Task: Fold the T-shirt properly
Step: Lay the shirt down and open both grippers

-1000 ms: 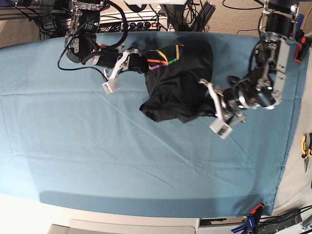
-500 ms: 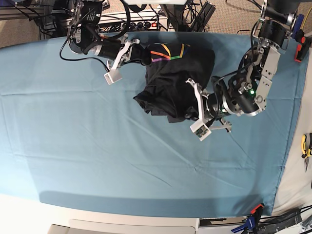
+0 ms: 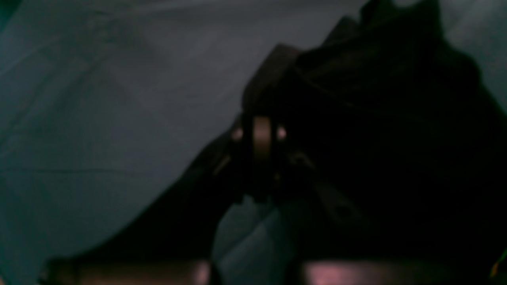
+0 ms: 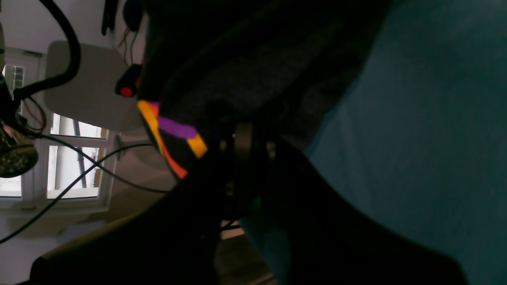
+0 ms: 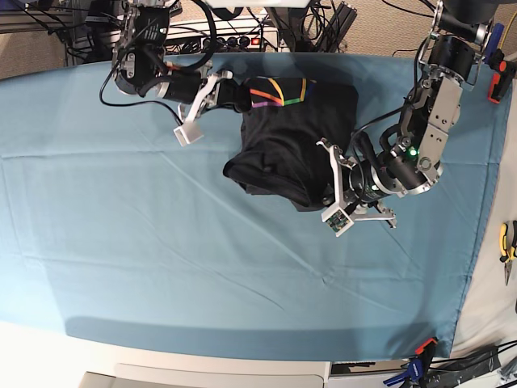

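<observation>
Over the last second the left gripper (image 5: 333, 192) has swung in from the T-shirt's outer side to its near edge, and the dark bundle has bunched and slid a little with it, so the T-shirt (image 5: 292, 141) now shows as a compact folded bundle over the far half of the teal table cover (image 5: 161, 267), not yet flat; I judge the folding well along, with the cloth needing to be squared up; the right gripper (image 5: 212, 95) has crept closer along the far edge and sits at the corner bearing the rainbow print (image 5: 279, 90); the base view gives the whole layout but not the jaws; the right wrist view shows what it cannot, namely black fabric with the orange and purple stripes (image 4: 174, 130) draped right over the fingers, so that gripper appears clamped on the T-shirt; the left wrist view is very dark, showing black cloth (image 3: 380, 138) massed against the gripper and cover beneath, and I cannot tell from it whether those jaws are closed on fabric or merely pressed into it.
</observation>
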### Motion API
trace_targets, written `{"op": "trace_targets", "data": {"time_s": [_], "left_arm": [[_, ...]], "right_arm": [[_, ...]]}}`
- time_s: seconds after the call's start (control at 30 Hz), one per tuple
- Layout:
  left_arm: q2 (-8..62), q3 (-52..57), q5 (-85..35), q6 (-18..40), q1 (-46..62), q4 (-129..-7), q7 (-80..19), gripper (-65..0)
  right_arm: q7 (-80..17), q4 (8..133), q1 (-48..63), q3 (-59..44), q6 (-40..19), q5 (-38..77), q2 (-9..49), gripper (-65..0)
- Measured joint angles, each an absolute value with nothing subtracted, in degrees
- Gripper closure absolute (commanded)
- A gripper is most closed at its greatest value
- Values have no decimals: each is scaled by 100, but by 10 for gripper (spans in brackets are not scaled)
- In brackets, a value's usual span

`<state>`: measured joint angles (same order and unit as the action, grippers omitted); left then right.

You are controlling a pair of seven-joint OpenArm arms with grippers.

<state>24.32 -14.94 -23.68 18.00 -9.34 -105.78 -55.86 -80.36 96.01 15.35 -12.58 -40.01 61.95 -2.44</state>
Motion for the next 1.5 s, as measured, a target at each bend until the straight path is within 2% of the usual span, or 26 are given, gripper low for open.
{"op": "trace_targets", "data": {"time_s": [0.63, 0.67, 0.7, 0.73, 0.77, 0.8, 0.83, 1.03, 1.2, 1.37, 1.43, 1.5], "left_arm": [[2432, -1494, -1592, 1813, -930, -10578, -5581, 0], [2432, -1494, -1470, 1822, -926, -10578, -5581, -71], [2432, -1494, -1343, 1817, -923, -10578, -5548, -160], [2440, -1494, -1188, 1813, -926, -10578, -5520, -236], [2453, -1492, -1125, 1793, -939, -10578, -5511, -283], [2467, -1492, -1050, 1691, -941, -10578, -5459, -301], [2475, -1492, -1039, 1496, -939, -10578, -5374, -302], [2655, -1492, -751, 1483, -939, -10578, -5304, -302], [2749, -1494, -755, 1431, -939, -10578, -5297, -302], [2853, -1492, -746, 1347, -937, -10578, -5297, -301], [2862, -1492, -749, 1334, -939, -10578, -5304, -300], [2880, -1494, -755, 1203, -937, -10578, -5478, -277]], "right_arm": [[-8036, 9601, 1337, -1258, -3992, 5996, -246, 0], [-8034, 9601, 1337, -1258, -3992, 5996, -246, 0], [-8034, 9601, 1337, -1258, -3992, 6001, -246, -52], [-8038, 9601, 1337, -1256, -3992, 5988, -246, -133], [-8038, 9601, 1337, -1258, -3997, 5968, -246, -196], [-8036, 9601, 1337, -1258, -3994, 5876, -246, -231], [-8034, 9601, 1334, -1258, -3994, 5795, -244, -239], [-8042, 9660, 1295, -1258, -3992, 5693, -209, -239], [-8103, 10427, 1188, -1345, -3990, 5135, -209, -238], [-8103, 11246, 1177, -1920, -3992, 4720, -202, -238], [-8108, 11367, 1197, -2200, -3994, 4742, -25, -237], [-8099, 11406, 1232, -2593, -3994, 4711, 226, -206]]}}
